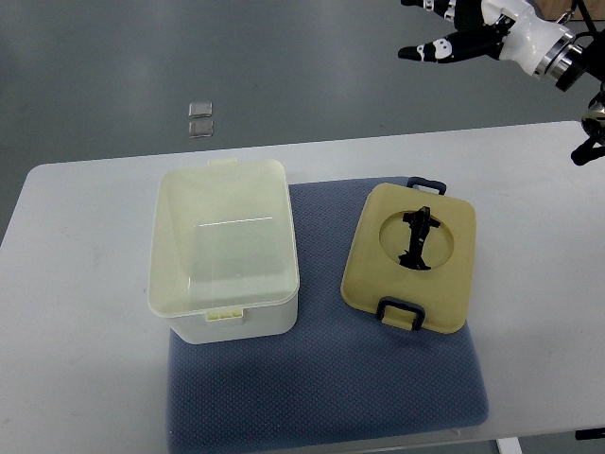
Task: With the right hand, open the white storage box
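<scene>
The white storage box [224,248] stands open on a blue mat [321,378], its inside empty. Its yellowish lid [409,257] lies flat on the mat to the right of the box, with a black handle in a round recess and dark clips at both ends. My right hand [452,28] is raised high at the top right, well beyond the table's far edge, its fingers spread and holding nothing. It is far from both the box and the lid. The left arm does not show.
The white table [85,312] carries the mat at its middle. Two small clear squares [199,117] lie on the grey floor beyond the table's far edge. A dark part of the robot [591,132] shows at the right edge.
</scene>
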Available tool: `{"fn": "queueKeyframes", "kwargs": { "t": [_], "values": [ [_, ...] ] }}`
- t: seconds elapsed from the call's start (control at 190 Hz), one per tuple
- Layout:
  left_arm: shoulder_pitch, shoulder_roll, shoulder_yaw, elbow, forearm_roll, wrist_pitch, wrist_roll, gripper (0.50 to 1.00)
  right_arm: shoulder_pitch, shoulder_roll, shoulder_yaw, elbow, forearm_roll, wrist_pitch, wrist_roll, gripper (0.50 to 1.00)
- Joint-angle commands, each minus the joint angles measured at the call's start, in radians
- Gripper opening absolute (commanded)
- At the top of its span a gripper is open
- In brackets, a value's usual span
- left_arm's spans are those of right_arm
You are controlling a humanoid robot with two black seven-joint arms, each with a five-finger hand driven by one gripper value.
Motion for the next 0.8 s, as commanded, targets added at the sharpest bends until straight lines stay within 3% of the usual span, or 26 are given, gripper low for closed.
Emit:
{"fn": "queueKeyframes", "kwargs": {
  "t": [0.0, 0.111, 0.211, 0.29, 0.469, 0.796],
  "values": [
    [0.000, 0.000, 0.000, 0.000, 0.000, 0.000, 0.001, 1.000, -0.034, 0.041, 0.042, -0.002, 0.271, -0.057, 0.000, 0.924],
    [0.000, 0.000, 0.000, 0.000, 0.000, 0.000, 0.001, 1.000, -0.091, 0.075, 0.044, -0.002, 0.557, -0.071, -0.018, 0.926],
    [0.000, 0.000, 0.000, 0.000, 0.000, 0.000, 0.001, 1.000, -0.165, 0.115, 0.044, 0.009, 0.871, -0.086, -0.152, 0.926],
    [0.000, 0.000, 0.000, 0.000, 0.000, 0.000, 0.001, 1.000, -0.206, 0.144, 0.044, 0.009, 1.008, -0.104, -0.189, 0.926],
    [0.005, 0.000, 0.000, 0.002, 0.000, 0.000, 0.001, 1.000, -0.235, 0.185, 0.032, 0.010, 1.003, -0.129, -0.183, 0.928],
    [0.005, 0.000, 0.003, -0.001, 0.002, 0.000, 0.001, 1.000, -0.255, 0.202, 0.047, -0.001, 0.976, -0.081, -0.179, 0.928]
  ]
}}
